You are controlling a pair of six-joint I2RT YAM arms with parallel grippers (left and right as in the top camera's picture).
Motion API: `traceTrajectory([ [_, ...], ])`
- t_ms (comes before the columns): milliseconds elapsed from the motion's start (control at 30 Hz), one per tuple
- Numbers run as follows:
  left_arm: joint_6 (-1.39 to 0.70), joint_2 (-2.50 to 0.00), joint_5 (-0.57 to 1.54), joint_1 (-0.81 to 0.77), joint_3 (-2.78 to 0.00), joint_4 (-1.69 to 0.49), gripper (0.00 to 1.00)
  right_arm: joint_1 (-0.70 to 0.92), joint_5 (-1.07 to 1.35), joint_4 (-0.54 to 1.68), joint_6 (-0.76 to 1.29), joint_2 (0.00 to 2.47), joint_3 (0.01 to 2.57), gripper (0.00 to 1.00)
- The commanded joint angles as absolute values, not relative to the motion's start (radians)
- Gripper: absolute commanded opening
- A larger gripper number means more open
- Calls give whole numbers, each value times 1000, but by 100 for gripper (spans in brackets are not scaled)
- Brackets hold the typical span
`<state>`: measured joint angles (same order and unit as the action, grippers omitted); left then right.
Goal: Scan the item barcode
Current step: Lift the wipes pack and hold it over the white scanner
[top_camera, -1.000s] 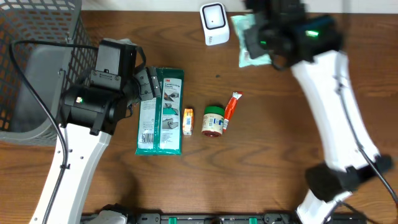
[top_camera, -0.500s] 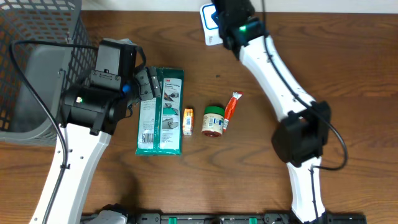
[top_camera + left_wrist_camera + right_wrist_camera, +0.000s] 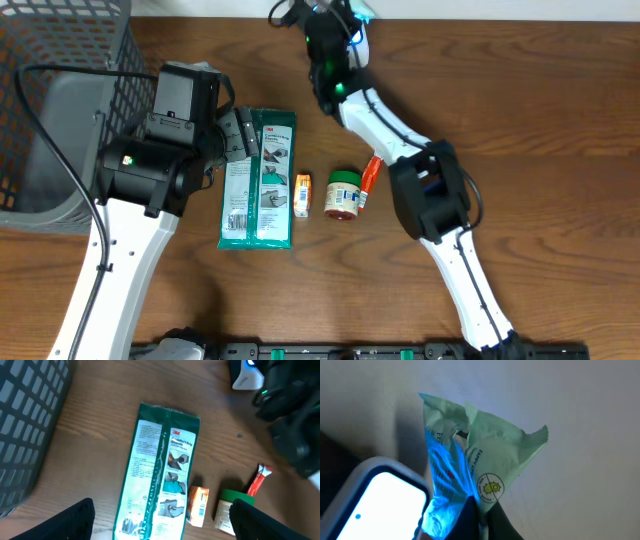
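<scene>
The right tool (image 3: pixel 479 516) is clamped on the lower corner of a pale green crinkled plastic packet (image 3: pixel 487 455), holding it up just beside the white scanner with a glowing face (image 3: pixel 375 497) (blue light washes the packet's near side). The left tool (image 3: pixel 243 135) stands wide apart, gripping nothing, above a long dark green glove pack (image 3: pixel 162 475) lying flat on the brown wooden desk (image 3: pixel 550 120).

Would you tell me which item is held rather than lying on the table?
The pale green pouch, pinched by the right gripper; the glove pack, box, jar and tube lie on the table.
</scene>
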<state>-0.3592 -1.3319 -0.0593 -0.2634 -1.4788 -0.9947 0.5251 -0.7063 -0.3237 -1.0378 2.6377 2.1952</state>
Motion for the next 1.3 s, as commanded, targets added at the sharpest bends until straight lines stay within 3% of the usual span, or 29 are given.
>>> traceTrajectory([
  [0, -349, -1336, -72, -258, -1494, -997, 87, 550, -725, -347, -1167, 2670, 2210, 1],
  [900, -349, -1335, -72, -258, -1494, -997, 86, 576, -697, -144, -929, 2677, 2210, 1],
  [1267, -349, -1335, -72, -258, -1494, -997, 86, 559, -709, -194, -902, 2648, 2211, 1],
])
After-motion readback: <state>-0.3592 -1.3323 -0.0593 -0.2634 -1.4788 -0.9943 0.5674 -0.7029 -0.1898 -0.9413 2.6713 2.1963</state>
